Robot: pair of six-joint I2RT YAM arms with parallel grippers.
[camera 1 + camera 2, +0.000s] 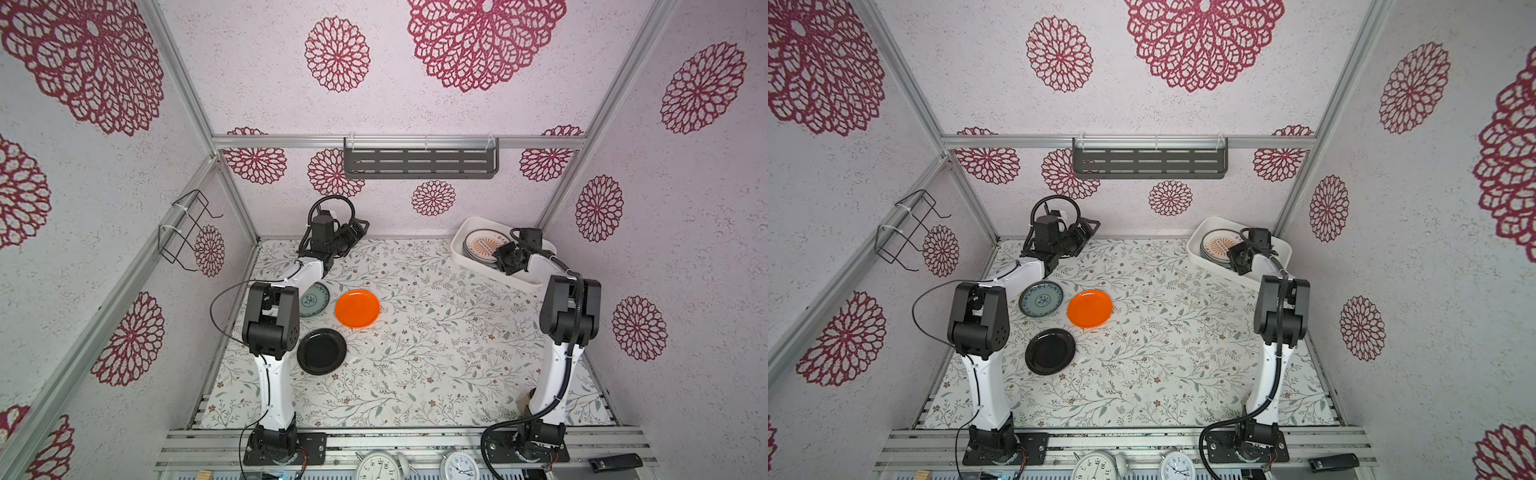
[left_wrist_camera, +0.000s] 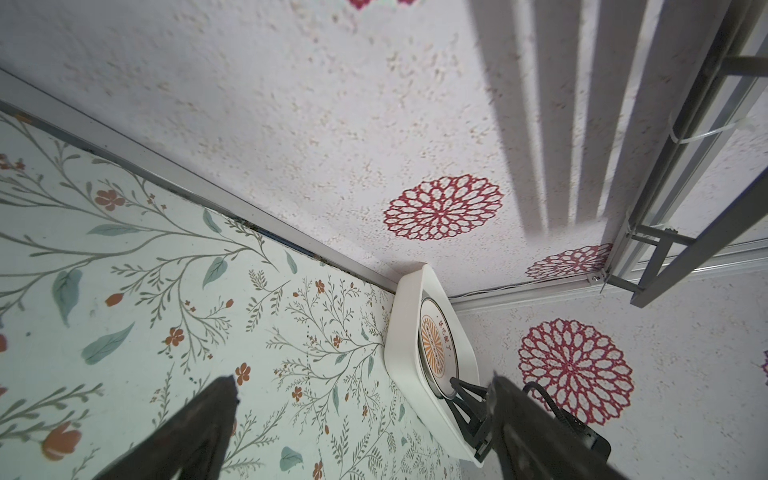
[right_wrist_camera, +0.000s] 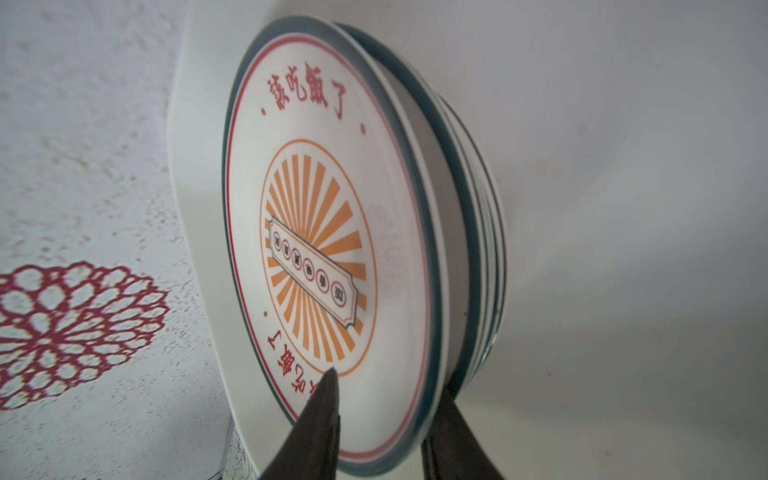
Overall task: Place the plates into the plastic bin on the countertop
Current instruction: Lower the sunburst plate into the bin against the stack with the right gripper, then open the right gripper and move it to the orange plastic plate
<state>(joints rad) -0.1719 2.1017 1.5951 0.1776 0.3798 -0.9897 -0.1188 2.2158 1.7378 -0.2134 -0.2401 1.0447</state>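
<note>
While astride the rim of the glossy round sunburst plate [image 3: 320, 249], right gripper [image 3: 388, 382] part-open — left gripper [image 2: 361, 377] wide, empty.

The bin [image 1: 473, 267] sits on the worktop [image 1: 436, 332] at its far right corner, beside the back wall. A stack of plates [image 1: 480, 245] lies in the bin's far end. Well left of the bin and nearer the front lie three loose plates. The orange plate [image 1: 357, 308] lies closest to the bin, the leftmost plate [image 1: 1041, 299] just beyond it, and the front plate [image 1: 321, 351] before both.
</note>
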